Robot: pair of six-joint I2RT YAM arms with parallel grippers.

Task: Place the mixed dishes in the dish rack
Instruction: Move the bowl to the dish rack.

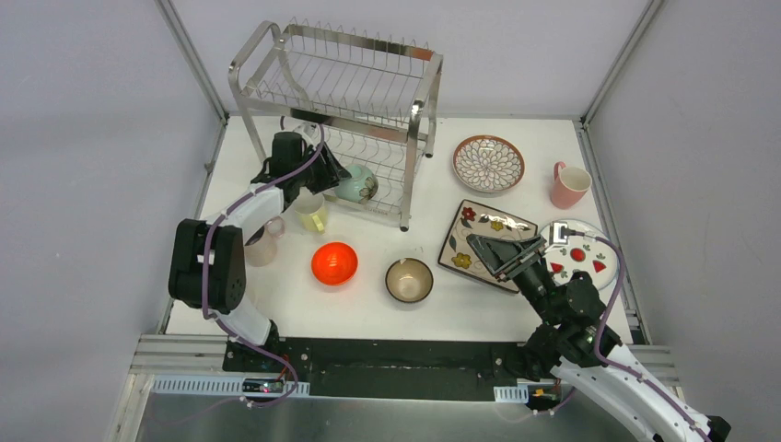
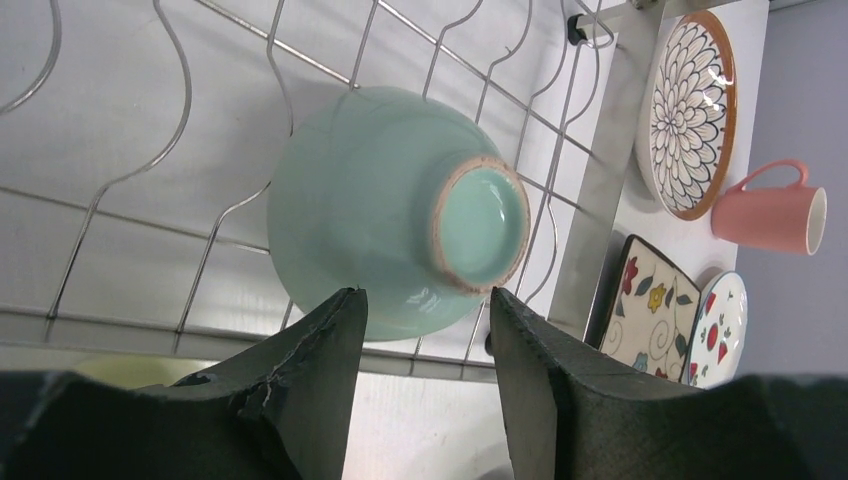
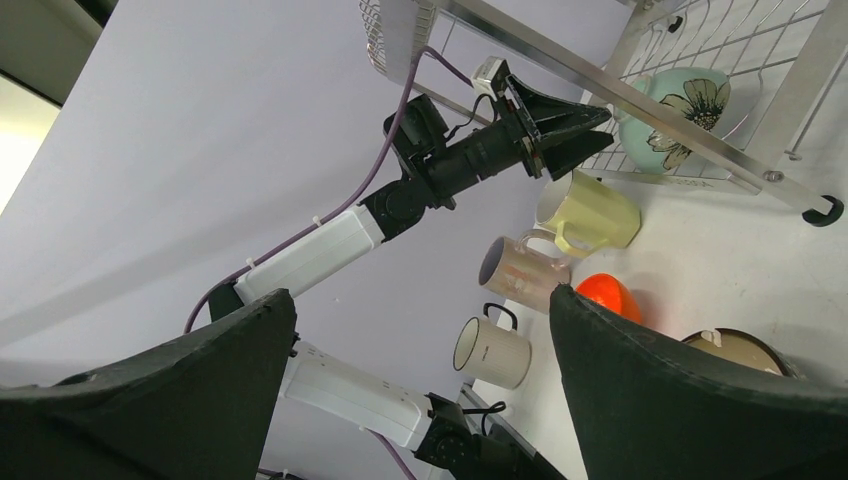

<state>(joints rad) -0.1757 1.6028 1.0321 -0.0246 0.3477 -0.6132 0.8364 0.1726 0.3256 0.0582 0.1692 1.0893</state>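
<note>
Holding the left pincer [image 2: 425, 300] spread either side of the foot of the mint bowl [image 2: 370, 200], gripping nothing, that bowl lodged on its side on the lower shelf of the rack [image 1: 424, 120]. Hovering the right pincer [image 1: 504, 244] gaping, empty, over the square plate [image 1: 488, 221] on the surface [image 1: 368, 308], probably for that pickup.

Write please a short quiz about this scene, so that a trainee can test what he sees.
1. True or false: the mint bowl lies on the upper shelf of the dish rack.
2. In the top view, the right pincer hangs over which dish? A: pink mug. B: square floral plate. C: petal-pattern plate.
3. How many bowls stand on the table, outside the rack?

Key
1. False: it lies on the lower shelf.
2. B.
3. Two: the orange bowl and the tan bowl.
</note>
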